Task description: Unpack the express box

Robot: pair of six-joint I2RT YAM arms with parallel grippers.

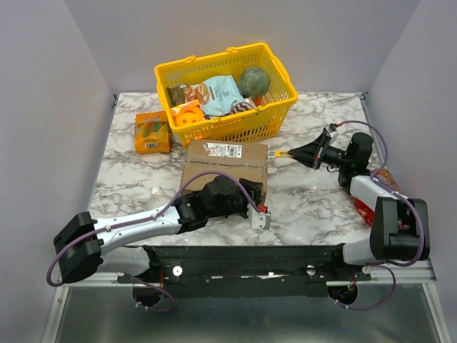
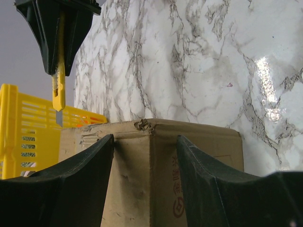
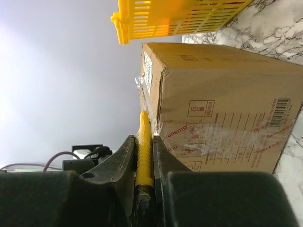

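Note:
The express box (image 1: 225, 166), brown cardboard with a white label on top, lies closed at the table's middle. My left gripper (image 1: 233, 190) is open, its fingers (image 2: 85, 184) set against the box's near corner (image 2: 147, 156); the box is wider than the gap between them. My right gripper (image 1: 295, 152) is shut on a yellow utility knife (image 1: 278, 153) pointing left at the box's right end. In the right wrist view the knife (image 3: 144, 142) sits between the fingers (image 3: 124, 156), its tip at the taped top edge of the box (image 3: 222, 94).
A yellow plastic basket (image 1: 280, 107) holding snack bags and a green ball stands behind the box. A small orange snack box (image 1: 152, 133) lies to its left. A red packet (image 1: 365, 209) lies beside the right arm. Grey walls enclose the table.

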